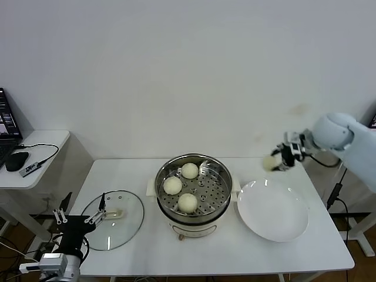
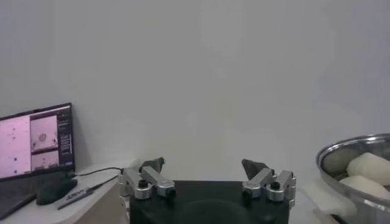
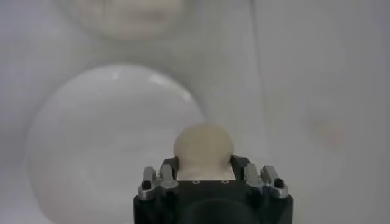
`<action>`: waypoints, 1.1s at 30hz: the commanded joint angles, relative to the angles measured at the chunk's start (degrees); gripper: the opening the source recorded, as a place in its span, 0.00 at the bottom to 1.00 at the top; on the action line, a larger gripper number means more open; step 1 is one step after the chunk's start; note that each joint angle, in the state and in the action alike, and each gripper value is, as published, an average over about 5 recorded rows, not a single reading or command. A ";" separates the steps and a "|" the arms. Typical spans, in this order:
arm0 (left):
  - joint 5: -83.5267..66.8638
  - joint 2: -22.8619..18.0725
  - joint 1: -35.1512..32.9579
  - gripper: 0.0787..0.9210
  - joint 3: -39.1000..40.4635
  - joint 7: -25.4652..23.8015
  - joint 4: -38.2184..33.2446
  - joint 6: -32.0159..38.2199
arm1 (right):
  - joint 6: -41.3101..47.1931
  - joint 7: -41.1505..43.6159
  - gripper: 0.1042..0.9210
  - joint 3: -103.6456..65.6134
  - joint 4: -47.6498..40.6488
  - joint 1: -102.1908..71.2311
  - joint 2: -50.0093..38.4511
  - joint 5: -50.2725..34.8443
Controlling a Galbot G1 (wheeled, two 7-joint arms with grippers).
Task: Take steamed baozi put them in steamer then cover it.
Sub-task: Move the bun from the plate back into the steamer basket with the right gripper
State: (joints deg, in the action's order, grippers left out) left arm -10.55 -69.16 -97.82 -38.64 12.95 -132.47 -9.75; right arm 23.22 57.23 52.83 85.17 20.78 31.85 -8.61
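Three in: baozi [image 1: 187,202] sit in steamer [image 1: 220,200]
Fourth: my right gripper [image 1: 281,160] clamps it, high above plate [image 1: 294,226]
Left gripper [image 1: 78,221]: spread wide, raised well above table height
Left: drop, cover

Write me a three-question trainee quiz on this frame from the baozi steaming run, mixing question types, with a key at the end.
1. How many baozi lie in the steamer?
2. True or false: the cover is on the steamer.
3. Multiple choice: the fourth baozi is (A) on the plate, (B) held in the right gripper raised above the table beyond the plate, (C) held in the left gripper.

Key
1. Three.
2. False; it lies flat on the table to the robot's left of the steamer, with the open left gripper raised well above table height.
3. B; the plate holds no baozi.
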 commanded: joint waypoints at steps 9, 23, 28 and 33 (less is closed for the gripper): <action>0.17 -0.29 -0.22 0.88 -0.85 0.02 0.24 0.07 | 14.83 -14.44 0.57 14.22 6.68 11.90 19.30 -23.10; 0.09 -0.70 0.48 0.88 -1.39 0.03 0.97 0.09 | 18.47 -18.55 0.57 16.78 4.85 3.86 22.65 -22.77; 0.12 -0.78 0.72 0.88 -1.14 0.04 1.18 0.09 | 18.47 -18.60 0.58 16.69 4.66 2.17 22.35 -21.66; 0.18 -0.89 0.78 0.88 -0.96 0.05 1.35 0.13 | 18.43 -18.46 0.58 16.41 3.97 1.49 22.73 -20.09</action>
State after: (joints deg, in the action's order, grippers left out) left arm -10.42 -70.01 -97.08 -39.67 13.00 -131.19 -9.65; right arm 40.22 40.34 68.47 89.52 24.40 52.76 -29.25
